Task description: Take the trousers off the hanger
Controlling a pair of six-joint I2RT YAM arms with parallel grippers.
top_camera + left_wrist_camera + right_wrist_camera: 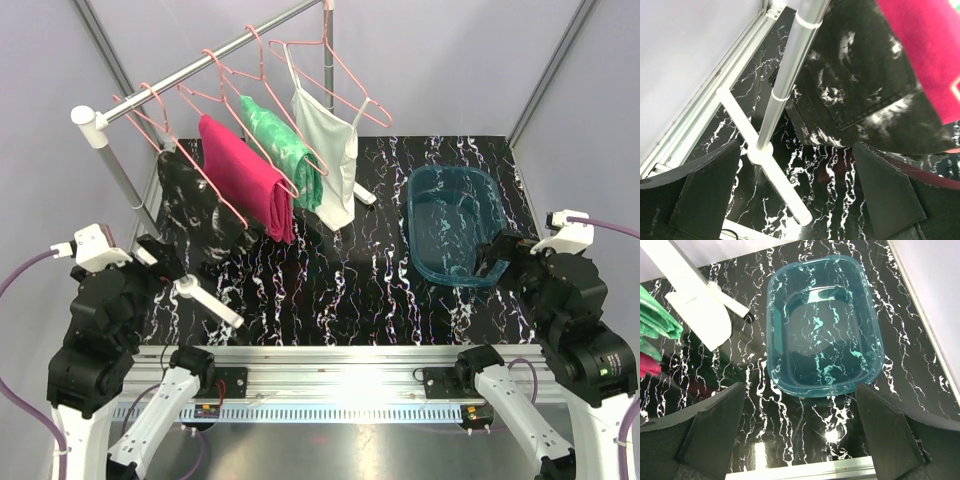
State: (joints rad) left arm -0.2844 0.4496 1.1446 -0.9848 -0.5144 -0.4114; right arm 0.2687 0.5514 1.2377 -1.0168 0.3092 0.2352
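Hanging from a slanted rail (200,62) over the table's (330,300) 10-to-12 o'clock stretch: four pink wire hangers (215,85).

Order along the rail, near end to far end:
- black trousers (190,190) (white-speckled, lower edge close to the tabletop)
- pink trousers (245,180)
- green trousers (290,150)
- white top (330,155)

All three trousers sit draped over their hanger bars. In the left wrist view, the pink cloth lies across the black pair's upper right corner.

Left claw (796,150): fingers spread wide, nothing between them. It hovers over the rack's white foot (785,192), and the post (785,75) rises at its 12 o'clock. The black trousers hang at its 1 o'clock, clear of both fingers.

Right claw (801,390): fingers spread wide, nothing between them. It is held above the table just short of a blue see-through tub (785,305), whose near rim lies at the claw's 12 o'clock. The tub stands at the table's 3 o'clock, well apart from the rack.
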